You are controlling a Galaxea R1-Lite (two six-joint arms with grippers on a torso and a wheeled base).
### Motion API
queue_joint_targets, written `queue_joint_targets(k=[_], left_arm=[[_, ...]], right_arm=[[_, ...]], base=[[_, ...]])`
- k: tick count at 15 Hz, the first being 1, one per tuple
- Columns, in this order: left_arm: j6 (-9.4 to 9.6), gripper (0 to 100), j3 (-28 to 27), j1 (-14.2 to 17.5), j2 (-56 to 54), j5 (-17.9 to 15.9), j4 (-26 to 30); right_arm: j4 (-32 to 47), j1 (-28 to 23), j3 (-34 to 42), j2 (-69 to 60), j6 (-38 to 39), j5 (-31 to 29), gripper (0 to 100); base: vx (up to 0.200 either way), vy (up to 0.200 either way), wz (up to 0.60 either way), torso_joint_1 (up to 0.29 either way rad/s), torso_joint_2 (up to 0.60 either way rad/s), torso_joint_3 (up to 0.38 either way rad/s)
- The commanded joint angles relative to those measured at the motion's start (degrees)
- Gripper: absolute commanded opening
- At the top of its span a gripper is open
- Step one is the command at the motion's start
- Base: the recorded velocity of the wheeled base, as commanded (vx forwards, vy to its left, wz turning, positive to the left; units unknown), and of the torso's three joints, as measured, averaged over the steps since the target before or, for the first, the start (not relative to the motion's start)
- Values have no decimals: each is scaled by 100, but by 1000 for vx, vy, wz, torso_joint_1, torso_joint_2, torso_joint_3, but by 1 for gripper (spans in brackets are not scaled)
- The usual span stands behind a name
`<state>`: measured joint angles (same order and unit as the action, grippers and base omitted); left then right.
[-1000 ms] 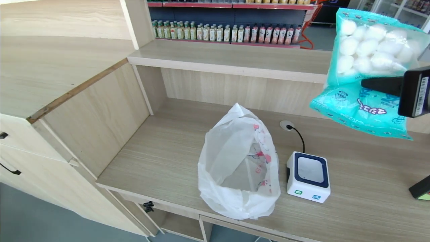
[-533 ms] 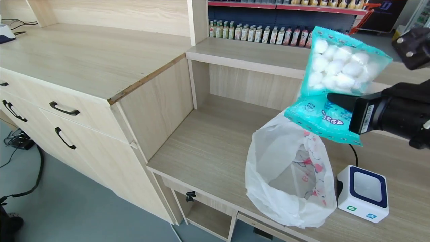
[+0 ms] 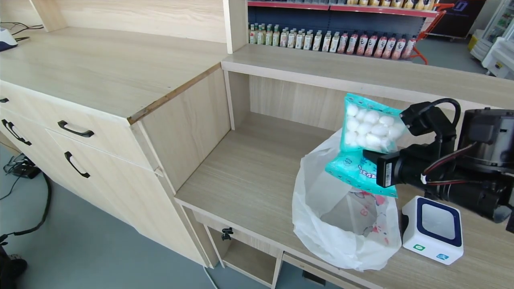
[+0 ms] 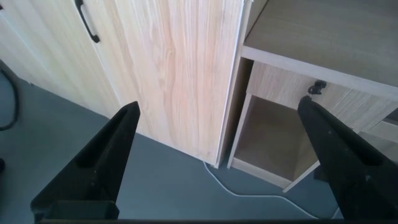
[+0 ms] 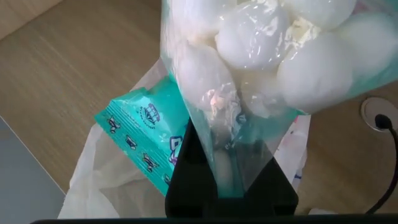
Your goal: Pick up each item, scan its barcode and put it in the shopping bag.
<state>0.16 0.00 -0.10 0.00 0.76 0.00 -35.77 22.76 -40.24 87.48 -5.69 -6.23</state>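
Gripping teal cotton-ball pack over shopping bag: right hand; left hand wide; print unreadable.

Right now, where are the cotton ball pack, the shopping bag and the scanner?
cotton ball pack (image 3: 367, 132): head view, clear window over the balls.
shopping bag (image 3: 317, 237): head view, white front wall.
scanner (image 3: 438, 220): head view, glass top.
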Motion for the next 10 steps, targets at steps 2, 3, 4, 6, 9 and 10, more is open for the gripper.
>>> queue_joint_targets(k=[2,3,4,6,9,10], left_arm=[[2,100,0,1,0,4,-9],[2,100,0,1,0,4,0],[2,100,0,1,0,4,0],[2,100,0,1,0,4,0],[2,100,0,1,0,4,0],[2,100,0,1,0,4,0]], right_arm=[[-150,-298,8,621,-20,219,0],[-159,-351,-10,771,-20,236,0],[-159,-360,-10,815,-20,245,0],[-159,-351,-19,955,-20,289,0],[-123,-316,122,946,-37,350,0],[-106,-316,157,946,-37,359,0]], base=[[0,0,0,0,0,0],[0,0,0,0,0,0],[0,0,0,0,0,0],[0,0,0,0,0,0],[0,0,0,0,0,0],[0,0,0,0,0,0]])
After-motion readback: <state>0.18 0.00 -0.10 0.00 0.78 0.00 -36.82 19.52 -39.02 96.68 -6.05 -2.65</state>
